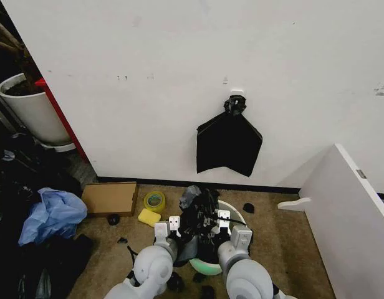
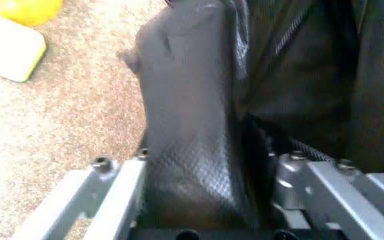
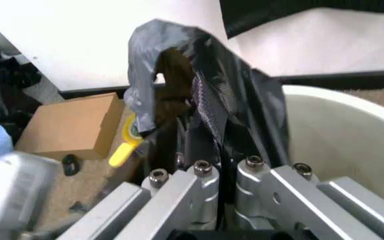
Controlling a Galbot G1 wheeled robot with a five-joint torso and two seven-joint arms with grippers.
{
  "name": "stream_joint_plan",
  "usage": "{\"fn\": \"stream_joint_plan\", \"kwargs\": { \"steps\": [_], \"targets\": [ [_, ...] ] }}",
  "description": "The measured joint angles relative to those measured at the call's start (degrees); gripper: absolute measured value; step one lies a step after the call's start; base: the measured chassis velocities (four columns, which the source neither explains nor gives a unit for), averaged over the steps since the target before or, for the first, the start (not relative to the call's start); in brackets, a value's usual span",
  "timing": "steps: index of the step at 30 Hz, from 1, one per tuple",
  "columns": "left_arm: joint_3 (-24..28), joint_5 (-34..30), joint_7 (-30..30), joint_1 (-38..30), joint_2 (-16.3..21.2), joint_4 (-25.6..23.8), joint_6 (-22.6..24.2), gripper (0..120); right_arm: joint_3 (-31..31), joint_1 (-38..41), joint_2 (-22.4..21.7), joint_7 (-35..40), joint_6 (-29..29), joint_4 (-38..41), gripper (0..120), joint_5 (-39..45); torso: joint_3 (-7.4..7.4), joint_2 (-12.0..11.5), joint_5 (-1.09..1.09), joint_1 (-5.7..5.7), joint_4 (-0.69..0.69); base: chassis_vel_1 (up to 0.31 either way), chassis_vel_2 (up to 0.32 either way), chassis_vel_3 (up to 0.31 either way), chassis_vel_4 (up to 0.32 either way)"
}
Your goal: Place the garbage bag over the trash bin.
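The garbage bag (image 1: 198, 212), glossy black and wrinkled, hangs bunched between my two grippers over the near rim of the trash bin (image 1: 234, 210), a cream bucket with a pale green base. My left gripper (image 1: 174, 224) is closing on the bag's left side. In the left wrist view the bag (image 2: 185, 100) fills the gap of the left gripper (image 2: 205, 160). My right gripper (image 1: 223, 218) sits at the bin's rim. The right wrist view has the right gripper (image 3: 225, 165) pinching the bag (image 3: 178, 65), with the bin's inner wall (image 3: 339, 130) beside it.
A cardboard box (image 1: 110, 198), a yellow tape roll (image 1: 154, 200) and a yellow sponge (image 1: 149, 217) lie left of the bin. A blue plastic heap (image 1: 52, 215) and a white planter (image 1: 33, 112) stand farther left. A flat black bundle (image 1: 229, 144) hangs on the wall; a white panel (image 1: 348, 218) stands right.
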Motion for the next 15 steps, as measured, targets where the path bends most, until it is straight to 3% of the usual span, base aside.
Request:
{"fn": "stream_joint_plan", "kwargs": {
  "steps": [7,15],
  "targets": [
    [-4.9,-0.7,0.0,2.5,1.1,-1.8,-1.4,6,-0.4,-0.7,-0.3,-0.6,1.9,0.8,0,-2.8,0.00,0.0,0.00,0.00,0.00,0.000,0.000,0.000,0.000],
    [-13.7,2.1,3.4,7.2,2.5,-5.3,-3.8,5,0.3,-1.8,-0.6,-5.7,8.7,4.0,0,-3.7,0.00,0.0,0.00,0.00,0.01,0.000,0.000,0.000,0.000]
  ]
}}
